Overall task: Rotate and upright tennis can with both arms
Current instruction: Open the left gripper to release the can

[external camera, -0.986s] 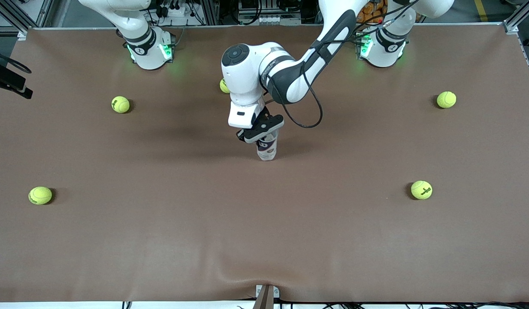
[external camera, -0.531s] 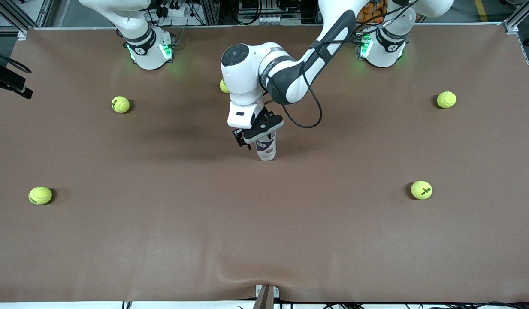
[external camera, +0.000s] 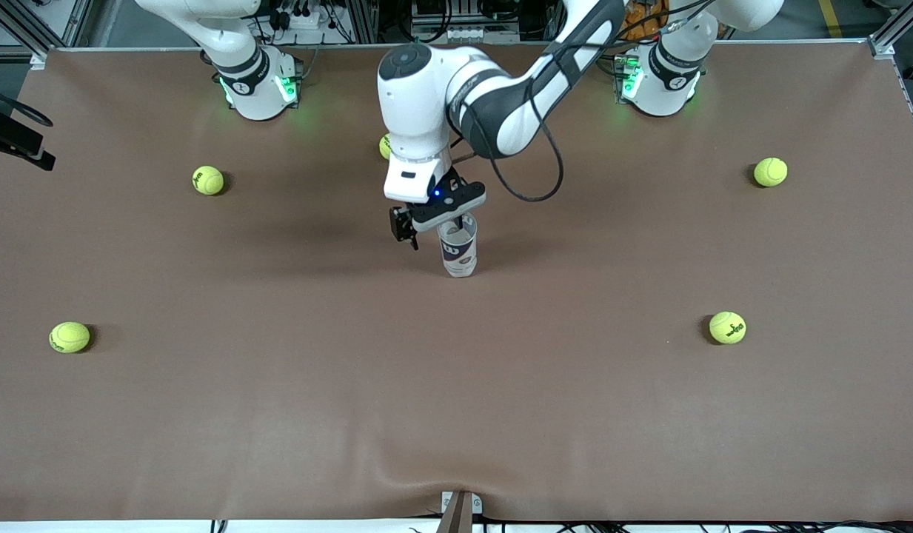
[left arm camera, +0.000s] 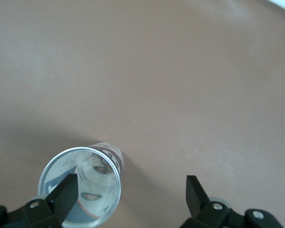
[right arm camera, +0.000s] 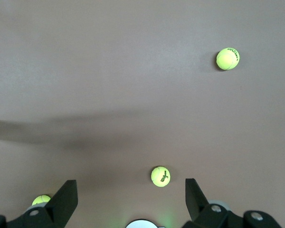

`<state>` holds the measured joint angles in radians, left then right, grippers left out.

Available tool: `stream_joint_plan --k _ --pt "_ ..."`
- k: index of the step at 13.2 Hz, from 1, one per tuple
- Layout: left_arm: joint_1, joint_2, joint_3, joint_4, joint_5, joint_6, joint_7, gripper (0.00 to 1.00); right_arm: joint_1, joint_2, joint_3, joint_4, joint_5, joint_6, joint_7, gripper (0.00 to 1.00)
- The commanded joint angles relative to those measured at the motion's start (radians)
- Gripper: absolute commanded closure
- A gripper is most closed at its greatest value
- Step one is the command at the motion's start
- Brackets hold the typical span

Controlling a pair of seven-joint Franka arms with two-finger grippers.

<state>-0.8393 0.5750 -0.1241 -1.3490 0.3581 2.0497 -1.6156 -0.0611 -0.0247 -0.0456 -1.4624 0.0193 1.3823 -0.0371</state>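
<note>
— Brown table [external camera: 278, 414]: clear-plastic, blue-labelled tennis can [external camera: 458, 253] upright, mid-table, under left gripper [external camera: 434, 224]?
— Yes; jaws spread, empty. Lift straight, avoid the rim. Right gripper [right arm camera: 128, 199] waits, agape.

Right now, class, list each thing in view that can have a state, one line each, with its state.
tennis can: standing upright on the table, top open, free of any grip
left pincer: open, over the can's top
right pincer: open, high above the table, its arm waiting
tennis balls: five, lying loose on the table, scattered around the can
</note>
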Motion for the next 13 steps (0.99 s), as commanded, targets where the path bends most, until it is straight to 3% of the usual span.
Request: stream_joint_plan --k 1,4,13 --pt "0.011 -0.052 0.006 -0.007 -0.028 -0.04 0.017 0.0 -0.009 -0.017 0.006 -0.009 -0.007 0.003 -0.003 0.0" --pt "0.09 -0.099 0.009 -0.007 -0.065 -0.071 0.144 0.0 -0.008 -0.017 0.006 -0.009 -0.005 0.0 -0.003 0.0" --pt "0.368 -0.121 0.012 -0.009 -0.123 -0.071 0.512 0.0 -0.009 -0.015 0.007 -0.009 -0.005 0.001 -0.003 0.0"
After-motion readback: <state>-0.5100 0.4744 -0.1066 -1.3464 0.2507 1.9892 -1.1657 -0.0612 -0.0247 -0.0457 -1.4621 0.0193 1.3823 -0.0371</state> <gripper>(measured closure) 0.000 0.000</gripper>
